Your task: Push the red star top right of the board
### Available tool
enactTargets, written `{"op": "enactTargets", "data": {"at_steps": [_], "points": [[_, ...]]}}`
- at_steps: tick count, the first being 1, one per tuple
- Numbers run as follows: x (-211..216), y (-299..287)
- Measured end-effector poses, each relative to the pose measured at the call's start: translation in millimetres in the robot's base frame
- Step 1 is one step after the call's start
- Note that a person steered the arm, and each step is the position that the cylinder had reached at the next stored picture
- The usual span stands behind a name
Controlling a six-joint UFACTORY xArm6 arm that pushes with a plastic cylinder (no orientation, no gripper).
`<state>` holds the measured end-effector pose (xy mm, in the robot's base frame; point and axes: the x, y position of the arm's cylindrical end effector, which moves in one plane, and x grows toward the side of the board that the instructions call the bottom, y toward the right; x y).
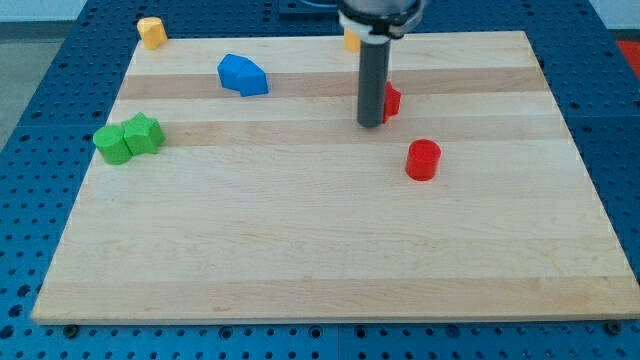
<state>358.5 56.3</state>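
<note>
Right now my tip (371, 124) rests on the wooden board (320, 260), a little above the board's middle and slightly toward the view's right. It is a plain dark rod with no fingers to open or close, so it holds nothing. The rod stands upright and covers most of the red star (392, 100), which shows only as a red sliver on the rod's right side. Whether the tip actually touches the star cannot be told, but the two are at least just beside each other. The star sits in the upper part of the board, near the centre line, well short of the top right corner.

Below and to the right of the tip lies the red cylinder (423, 159), clearly apart from both the tip and the star. Behind the rod at the board's top edge, a yellow block (350, 40) peeks out, partly hidden. Farther to the view's left sit two blue blocks (243, 75), touching each other. At the top left corner is another yellow block (151, 32). Near the left edge, a green cylinder (112, 145) and a green star (144, 133) sit touching each other.
</note>
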Motion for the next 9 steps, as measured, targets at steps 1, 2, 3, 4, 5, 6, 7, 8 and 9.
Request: {"op": "enactTargets", "data": {"at_steps": [1,2,3,4,5,6,7,8,9], "points": [[-25.1,15.8],[-45.3,29.5],[-60.5,30.9],[-80.5,30.9],[-92.7,38.1],[-101.1,38.1],[-108.5,31.6],[-110.2,42.4],[-111.9,71.2]]}}
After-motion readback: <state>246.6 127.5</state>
